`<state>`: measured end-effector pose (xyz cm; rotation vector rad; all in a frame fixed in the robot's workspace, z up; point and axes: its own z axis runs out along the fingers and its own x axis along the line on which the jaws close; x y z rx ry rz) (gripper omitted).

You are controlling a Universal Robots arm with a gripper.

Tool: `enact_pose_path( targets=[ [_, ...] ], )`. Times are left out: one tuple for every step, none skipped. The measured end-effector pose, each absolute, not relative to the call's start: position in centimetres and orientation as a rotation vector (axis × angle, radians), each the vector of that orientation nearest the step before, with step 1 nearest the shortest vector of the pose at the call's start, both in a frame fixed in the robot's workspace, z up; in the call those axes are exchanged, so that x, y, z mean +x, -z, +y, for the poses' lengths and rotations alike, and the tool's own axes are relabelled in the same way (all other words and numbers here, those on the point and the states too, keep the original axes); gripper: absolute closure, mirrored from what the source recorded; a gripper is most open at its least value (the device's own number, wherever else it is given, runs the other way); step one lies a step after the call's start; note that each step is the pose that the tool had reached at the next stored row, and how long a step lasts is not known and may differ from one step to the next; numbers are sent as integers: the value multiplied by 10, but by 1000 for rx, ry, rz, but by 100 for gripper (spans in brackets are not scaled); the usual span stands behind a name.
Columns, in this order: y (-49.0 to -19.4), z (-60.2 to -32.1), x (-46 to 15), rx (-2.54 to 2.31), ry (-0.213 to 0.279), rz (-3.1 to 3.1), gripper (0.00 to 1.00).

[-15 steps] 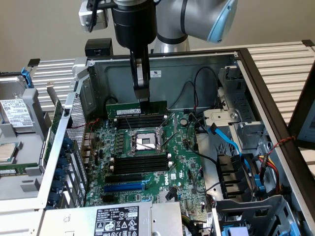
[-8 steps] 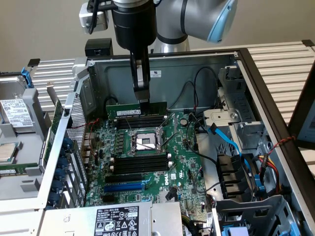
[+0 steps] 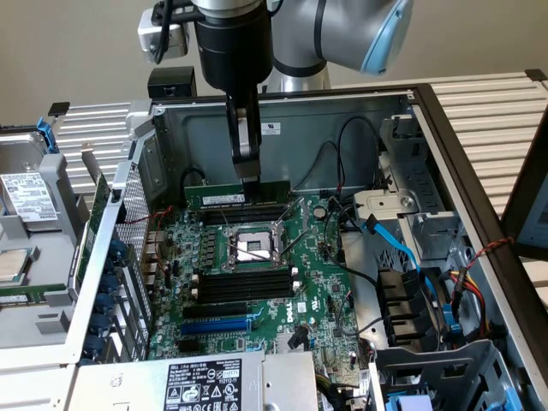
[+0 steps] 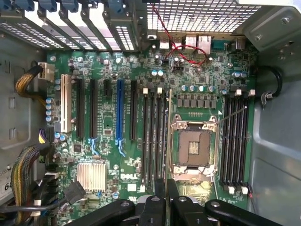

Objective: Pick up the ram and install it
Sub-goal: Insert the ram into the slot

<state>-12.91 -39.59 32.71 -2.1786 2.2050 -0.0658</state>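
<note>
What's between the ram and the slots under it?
Nothing visible. The gripper holds the ram edge-down over the black slots beside the CPU socket. Those slots look empty, and no cable crosses them.

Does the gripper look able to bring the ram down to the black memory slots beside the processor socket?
Probably yes. The gripper holds the ram on its edge just above those slots, and no cable or other part seems to lie between them.
</note>
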Motion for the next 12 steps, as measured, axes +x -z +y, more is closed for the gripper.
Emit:
enact_pose_path(
  targets=[
    [-327, -396, -129, -2179, 67, 2206, 87],
    [-325, -396, -129, -2180, 68, 2206, 87],
    [-324, -396, -129, -2180, 69, 2206, 87],
    [-322, -396, -129, -2181, 70, 2206, 87],
    [-321, -396, -129, -2181, 71, 2207, 87],
    [-319, -396, -129, -2182, 72, 2208, 87],
    [-318, -396, -129, -2183, 74, 2208, 87],
    [-317, -396, -129, -2184, 76, 2209, 87],
    [-316, -396, -129, -2184, 78, 2211, 87],
    [-316, -397, -129, -2185, 80, 2212, 87],
    [-315, -397, -129, -2186, 83, 2213, 87],
    [-315, -398, -129, -2186, 85, 2215, 87]
  ],
)
